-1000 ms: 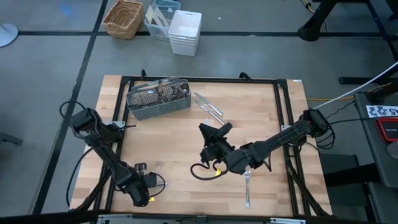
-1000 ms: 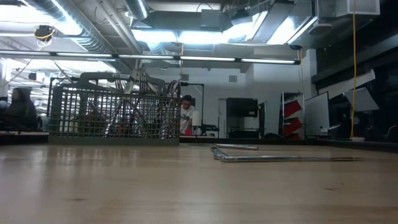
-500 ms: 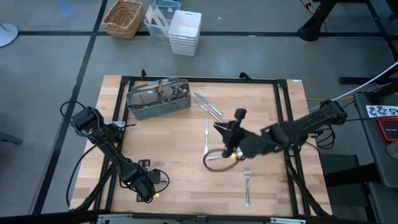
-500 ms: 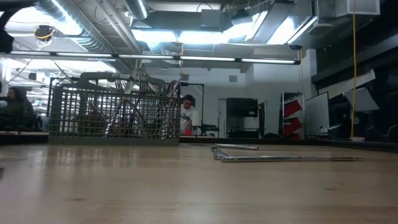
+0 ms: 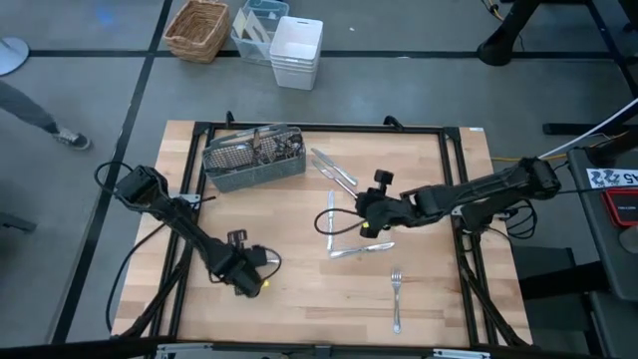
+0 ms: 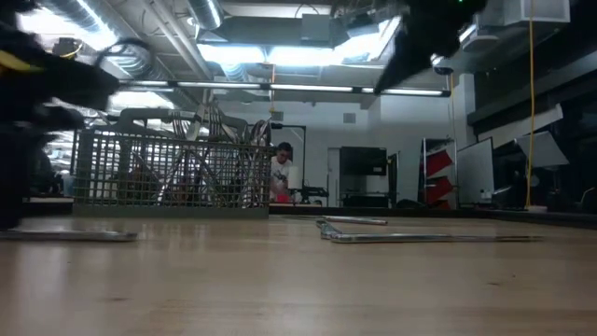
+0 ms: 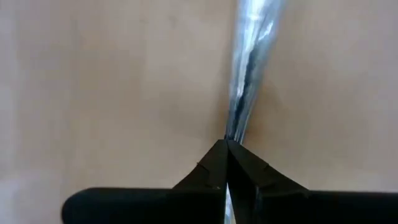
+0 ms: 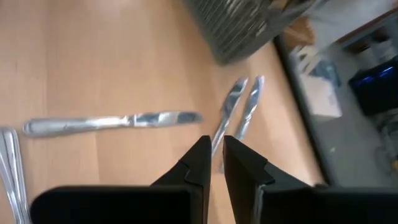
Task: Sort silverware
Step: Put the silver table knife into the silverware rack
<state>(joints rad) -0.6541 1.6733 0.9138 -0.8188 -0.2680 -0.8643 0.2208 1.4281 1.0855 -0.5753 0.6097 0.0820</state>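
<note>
Silverware lies on the wooden table: two knives point(image 5: 335, 170), one knife point(image 5: 330, 212), a pair of pieces point(image 5: 361, 249) and a fork point(image 5: 397, 299). More stands in the grey mesh caddy point(image 5: 254, 157). My left gripper point(image 5: 255, 281) is low near the table's left front, shut on a shiny piece point(image 7: 249, 74); the gripper hides part of that piece in the high view. My right gripper point(image 5: 361, 211) hovers beside the single knife point(image 8: 112, 122), fingers point(image 8: 205, 155) all but together with nothing between them. My left gripper pinches a slim shiny piece point(image 7: 235, 127) partway along, between its two fingertips, the fingers running along its length. The piece stretches straight away from the fingers, level and low over the table point(image 6: 75, 235). Whether it touches the wood I cannot tell.
The black frame rail point(image 5: 454, 199) runs around the tabletop. Beyond the far edge, on the floor, are a wicker basket point(image 5: 197, 28) and white bins point(image 5: 297, 50). A person's leg point(image 5: 40, 115) passes at the far left. Bare wood shows between the two grippers point(image 5: 299, 249).
My left gripper has travelled from the near edge toward the far edge and the right, and a piece now shows with it low in the low view. My right arm has drawn back toward the table's right, uncovering the single knife and the pair of pieces.
</note>
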